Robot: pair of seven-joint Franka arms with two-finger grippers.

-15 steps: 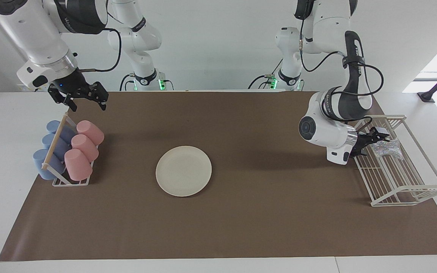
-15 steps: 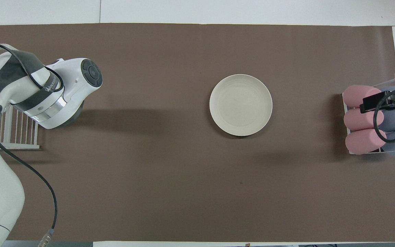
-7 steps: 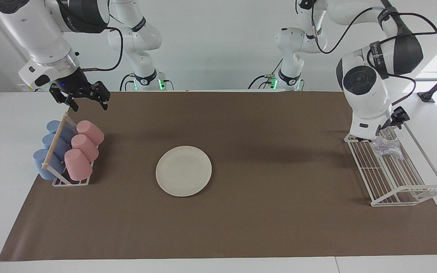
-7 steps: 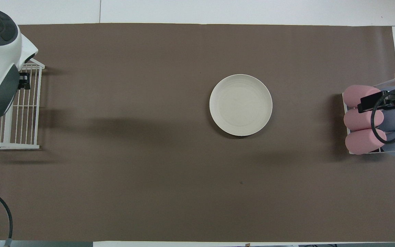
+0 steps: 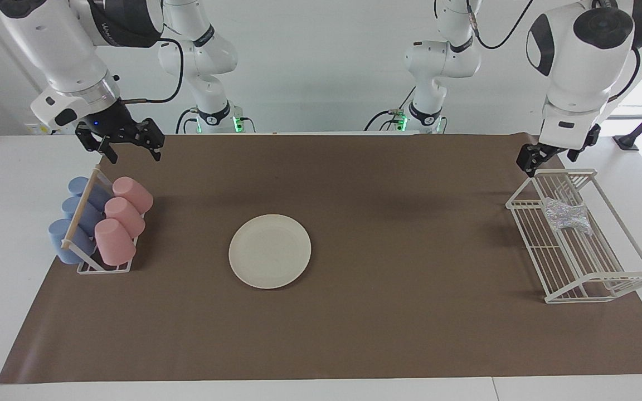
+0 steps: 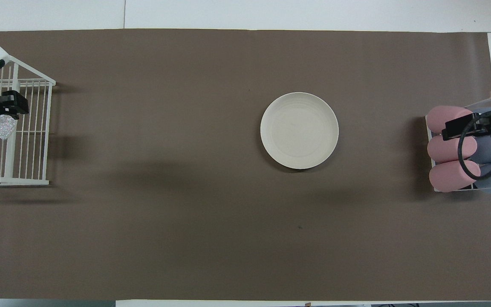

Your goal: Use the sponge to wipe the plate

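Plate (image 5: 270,251) at mid-tabletop (image 5: 354,334); sponge (image 5: 565,216) in wire rack (image 5: 594,278) toward left arm's end; cup rack (image 5: 103,268) toward right arm's end.

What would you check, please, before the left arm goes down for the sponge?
1. Sponge lying free in the wire rack: ok.
2. Left gripper open and empty: ok.
3. Left gripper over the sponge: not ok, it hangs high over the rack, a little off the sponge.
4. Plate bare on the brown mat: ok.
5. Right gripper waiting, open, above the cup rack: ok.

Cream plate (image 5: 270,251), brown mat (image 5: 388,334)
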